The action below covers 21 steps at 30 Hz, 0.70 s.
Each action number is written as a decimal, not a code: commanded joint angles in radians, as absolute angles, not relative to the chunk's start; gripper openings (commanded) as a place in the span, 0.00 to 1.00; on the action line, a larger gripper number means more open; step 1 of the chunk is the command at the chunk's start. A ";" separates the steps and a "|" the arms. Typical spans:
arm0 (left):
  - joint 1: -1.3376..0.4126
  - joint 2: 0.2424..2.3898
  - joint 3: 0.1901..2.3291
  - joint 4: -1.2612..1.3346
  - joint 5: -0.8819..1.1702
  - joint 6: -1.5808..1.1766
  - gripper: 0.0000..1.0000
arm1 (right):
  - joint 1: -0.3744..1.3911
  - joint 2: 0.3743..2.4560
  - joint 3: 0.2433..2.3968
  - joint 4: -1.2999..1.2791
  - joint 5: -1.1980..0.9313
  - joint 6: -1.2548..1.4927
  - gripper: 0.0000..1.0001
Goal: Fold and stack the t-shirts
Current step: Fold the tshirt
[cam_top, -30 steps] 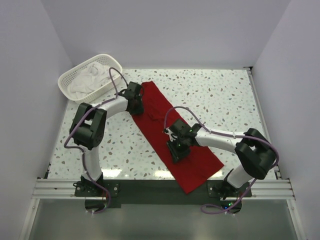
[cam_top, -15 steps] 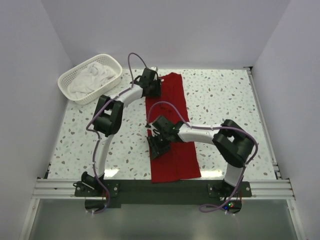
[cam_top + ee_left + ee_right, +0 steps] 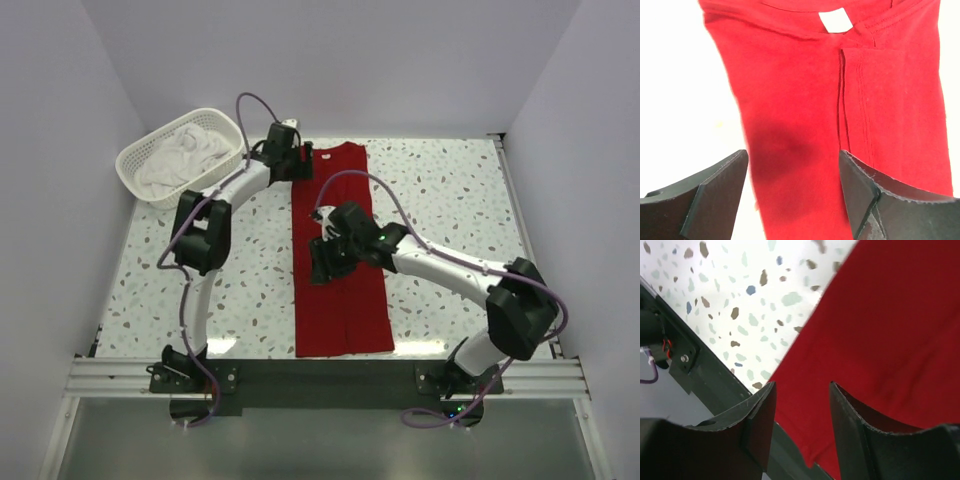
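Note:
The deep red t-shirt (image 3: pixel 342 285) lies flat as a long folded strip running from the table's far side to its front edge. Its white neck label (image 3: pixel 836 20) shows at the far end. My left gripper (image 3: pixel 298 165) is open over the shirt's far left corner, and in the left wrist view (image 3: pixel 792 160) red cloth lies between the jaws, not held. My right gripper (image 3: pixel 322 262) is open over the shirt's left edge at mid length, and in the right wrist view (image 3: pixel 801 390) it is empty. White t-shirts (image 3: pixel 185 152) lie crumpled in the basket.
The white lattice basket (image 3: pixel 135 160) stands at the far left corner. The dark rail of the table's front edge (image 3: pixel 715 390) shows under the right gripper. Speckled tabletop (image 3: pixel 450 190) lies bare to the right of the shirt.
The red shirt turned from a diagonal lie to straight front-to-back. My left gripper moved to the far end and my right gripper moved up along the shirt's left edge.

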<state>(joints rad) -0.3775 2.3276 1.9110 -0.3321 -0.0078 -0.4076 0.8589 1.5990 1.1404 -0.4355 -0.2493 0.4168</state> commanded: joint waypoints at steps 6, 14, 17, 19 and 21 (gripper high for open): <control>-0.354 1.838 1.639 -0.330 -0.068 -0.432 0.91 | 0.749 1.415 1.028 -0.488 -0.174 0.397 0.50; -0.454 1.419 1.074 -0.426 -0.118 -0.503 0.94 | 0.729 1.289 0.922 -0.695 -0.008 0.465 0.56; -0.523 1.316 0.931 -0.533 -0.101 -0.569 0.92 | 0.729 1.235 0.875 -0.773 -0.003 0.500 0.57; -0.604 1.250 0.844 -0.584 -0.095 -0.636 0.91 | 0.730 1.188 0.833 -0.805 0.026 0.528 0.57; -0.656 1.220 0.792 -0.646 -0.084 -0.690 0.90 | 0.730 1.166 0.799 -0.837 0.023 0.544 0.57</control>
